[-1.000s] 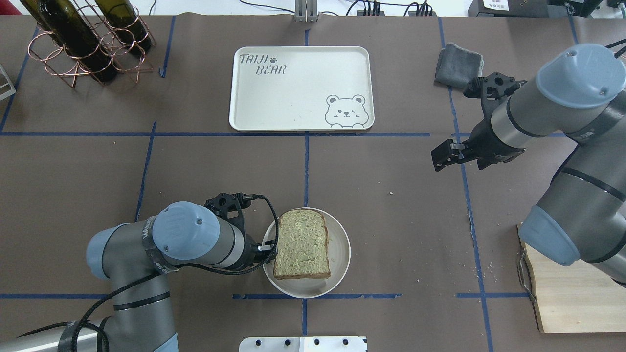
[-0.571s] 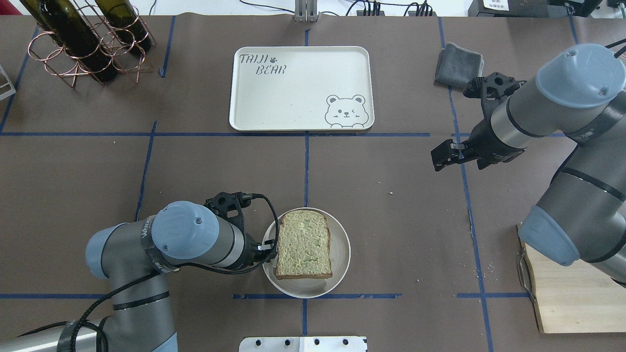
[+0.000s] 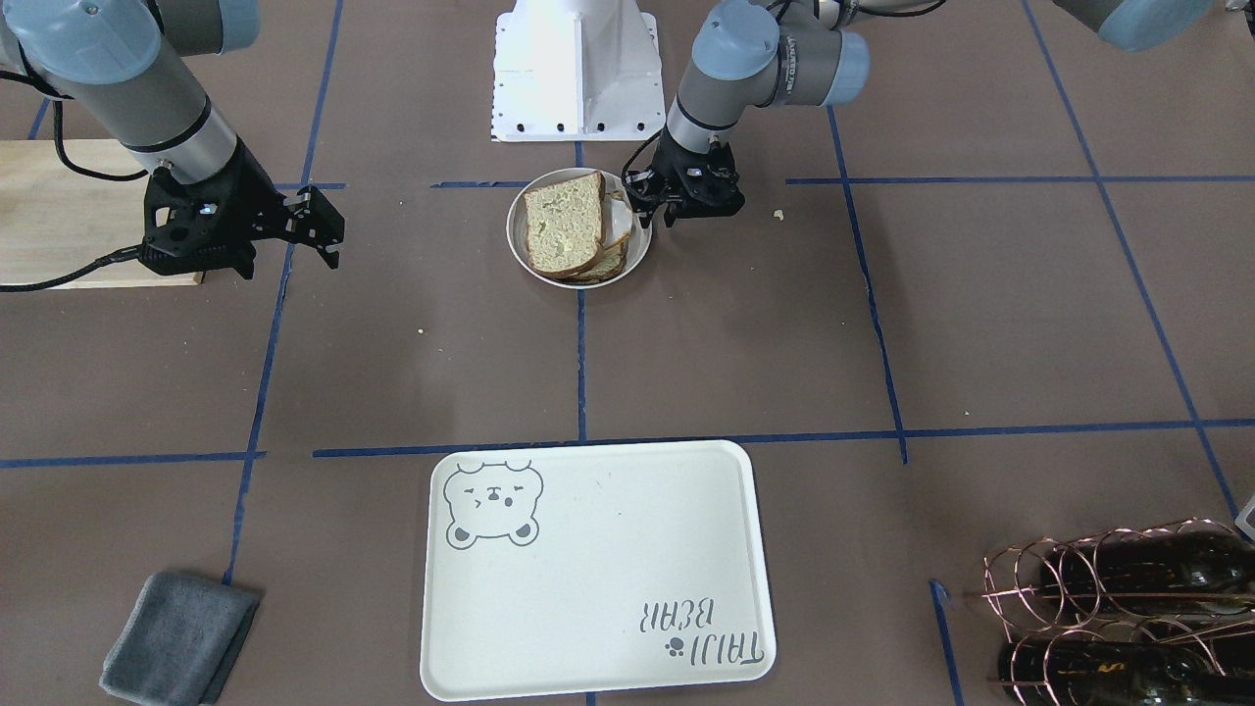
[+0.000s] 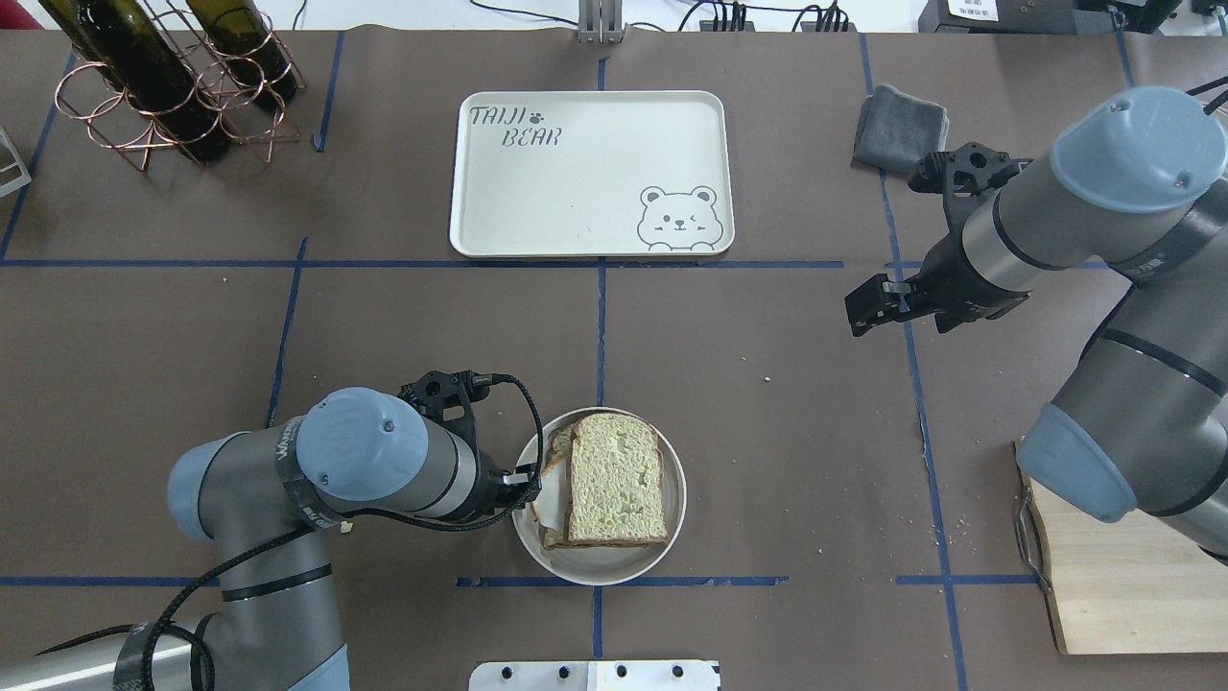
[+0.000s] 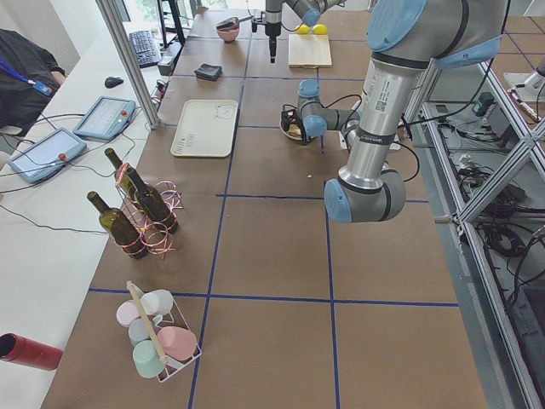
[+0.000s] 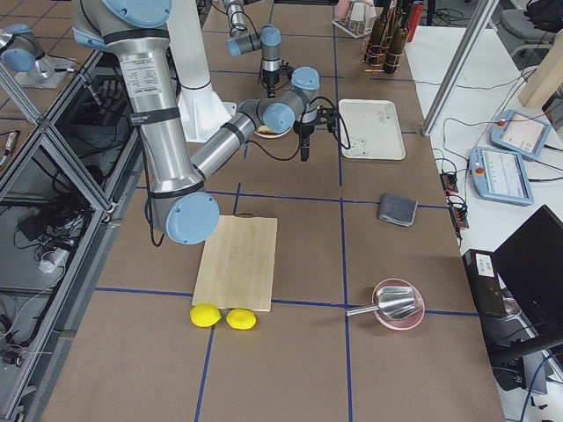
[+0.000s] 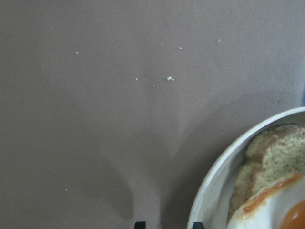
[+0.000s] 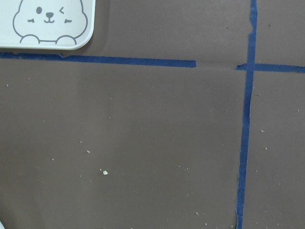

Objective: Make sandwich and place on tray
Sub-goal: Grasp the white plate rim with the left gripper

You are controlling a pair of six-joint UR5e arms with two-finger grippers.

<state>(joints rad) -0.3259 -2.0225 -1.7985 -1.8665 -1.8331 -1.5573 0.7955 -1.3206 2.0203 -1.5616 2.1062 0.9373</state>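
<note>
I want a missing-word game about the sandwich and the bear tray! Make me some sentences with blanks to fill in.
1. The sandwich sits on a small round white ____.
2. Tucked between its bread slices is a fried ____.
3. The drawing on the tray shows the face of a ____.

Missing words: plate, egg, bear.
</note>
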